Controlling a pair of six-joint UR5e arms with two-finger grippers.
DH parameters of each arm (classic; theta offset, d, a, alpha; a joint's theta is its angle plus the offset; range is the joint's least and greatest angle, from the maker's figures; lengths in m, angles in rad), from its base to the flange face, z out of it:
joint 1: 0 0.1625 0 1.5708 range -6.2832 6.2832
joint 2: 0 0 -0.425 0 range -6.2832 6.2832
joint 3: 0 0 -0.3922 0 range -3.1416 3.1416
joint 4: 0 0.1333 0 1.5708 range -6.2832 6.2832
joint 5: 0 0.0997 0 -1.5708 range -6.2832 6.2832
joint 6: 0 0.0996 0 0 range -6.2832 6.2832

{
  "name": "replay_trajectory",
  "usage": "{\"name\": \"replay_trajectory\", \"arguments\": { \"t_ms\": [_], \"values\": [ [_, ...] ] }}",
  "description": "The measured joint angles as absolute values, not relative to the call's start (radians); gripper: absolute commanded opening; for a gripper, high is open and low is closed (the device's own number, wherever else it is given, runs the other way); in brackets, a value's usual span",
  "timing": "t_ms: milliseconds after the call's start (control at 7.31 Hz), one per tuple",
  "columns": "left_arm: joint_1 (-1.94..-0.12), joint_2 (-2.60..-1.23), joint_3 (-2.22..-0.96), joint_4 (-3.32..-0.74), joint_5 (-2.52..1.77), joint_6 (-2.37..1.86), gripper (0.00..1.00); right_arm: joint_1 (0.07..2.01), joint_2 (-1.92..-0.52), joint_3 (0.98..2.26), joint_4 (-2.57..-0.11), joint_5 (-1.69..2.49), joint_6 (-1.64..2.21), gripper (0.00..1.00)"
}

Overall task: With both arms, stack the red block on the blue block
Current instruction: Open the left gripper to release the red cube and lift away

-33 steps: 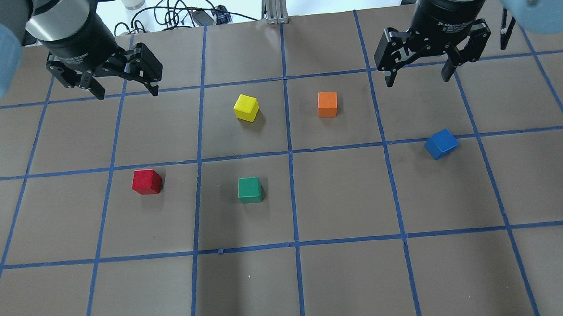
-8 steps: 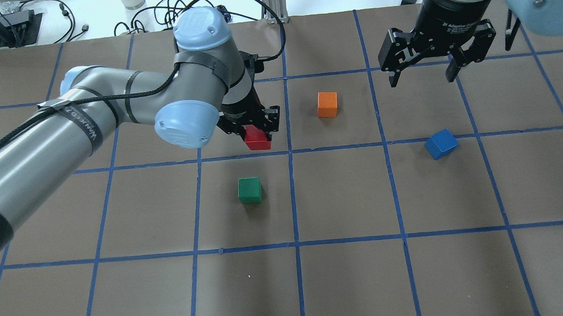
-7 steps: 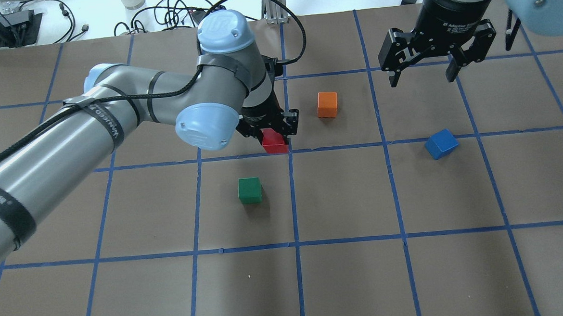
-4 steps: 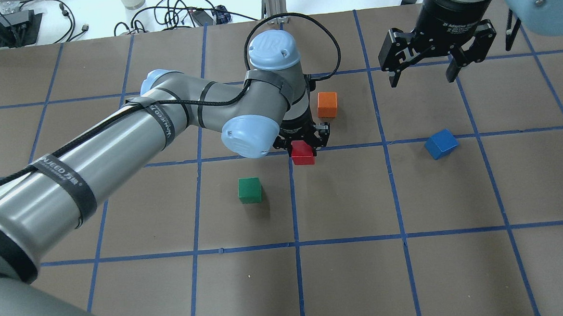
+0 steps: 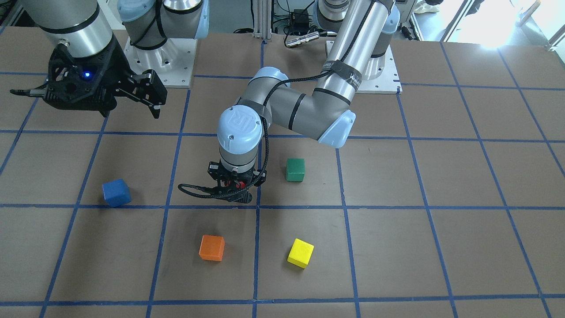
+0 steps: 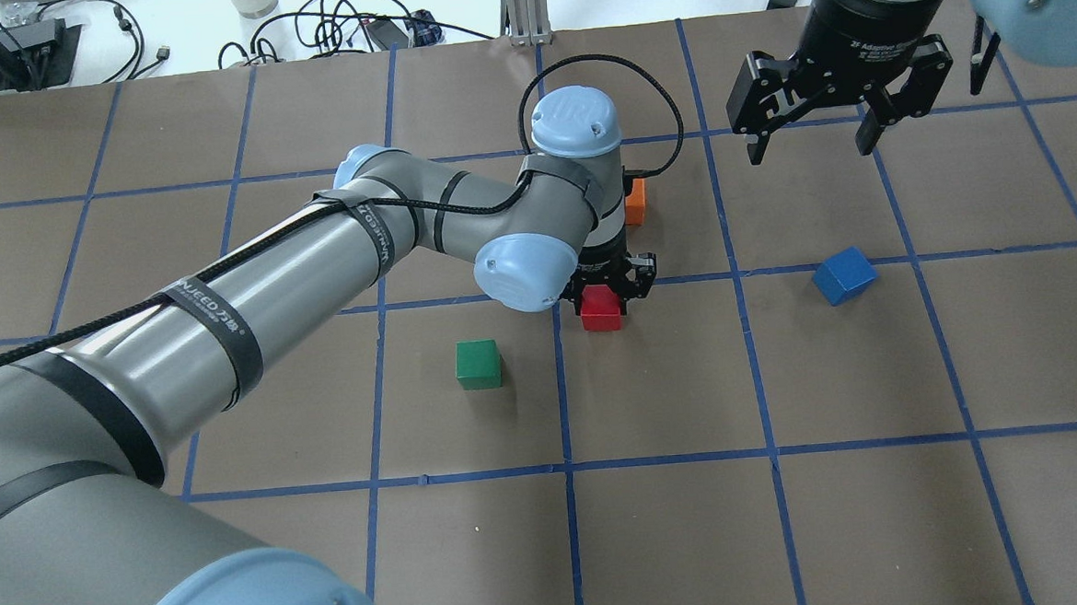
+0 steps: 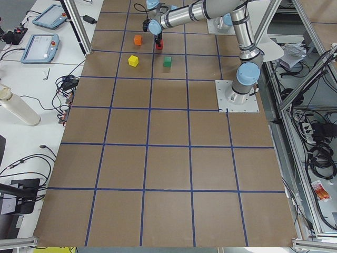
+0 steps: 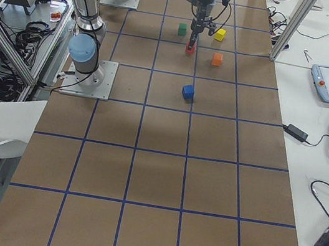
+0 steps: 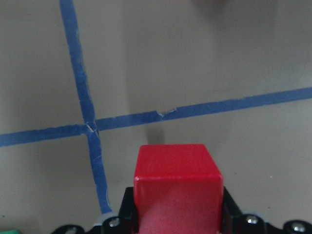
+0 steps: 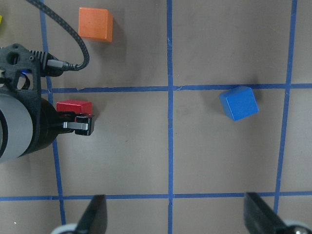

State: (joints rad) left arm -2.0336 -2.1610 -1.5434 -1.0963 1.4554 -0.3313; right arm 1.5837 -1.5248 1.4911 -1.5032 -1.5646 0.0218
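Observation:
My left gripper (image 6: 603, 301) is opening around the red block (image 6: 601, 308), low over the brown table, just right of the centre tape line. The block fills the bottom of the left wrist view (image 9: 178, 185) between the jaws. The blue block (image 6: 844, 274) lies free and slightly rotated to the right, about one grid square from the red block; it also shows in the right wrist view (image 10: 238, 103). My right gripper (image 6: 809, 152) is open and empty, hanging high above the far right, beyond the blue block.
A green cube (image 6: 478, 364) sits left of the red block. An orange cube (image 6: 635, 201) is just beyond my left wrist, partly hidden by it. A yellow cube (image 5: 300, 253) shows in the front view. Blue tape lines grid the table (image 6: 680, 535).
My left arm has carried the red block rightward across the centre tape line, toward the blue block. The right arm and the other cubes have not moved.

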Motion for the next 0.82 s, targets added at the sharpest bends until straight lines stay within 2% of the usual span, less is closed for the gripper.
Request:
{"name": "replay_trajectory", "arguments": {
  "t_ms": [411, 821],
  "values": [
    [-2.016, -2.102, -1.539, -1.153, 1.461, -0.324, 1.00, 1.587, -1.526, 1.493, -1.500, -1.562, 0.026, 1.00],
    [-1.854, -1.938, -1.526, -1.307, 1.525, -0.206, 1.00, 1.631, -1.523, 1.553, -1.543, -1.545, 0.118, 1.00]
  ]
}}
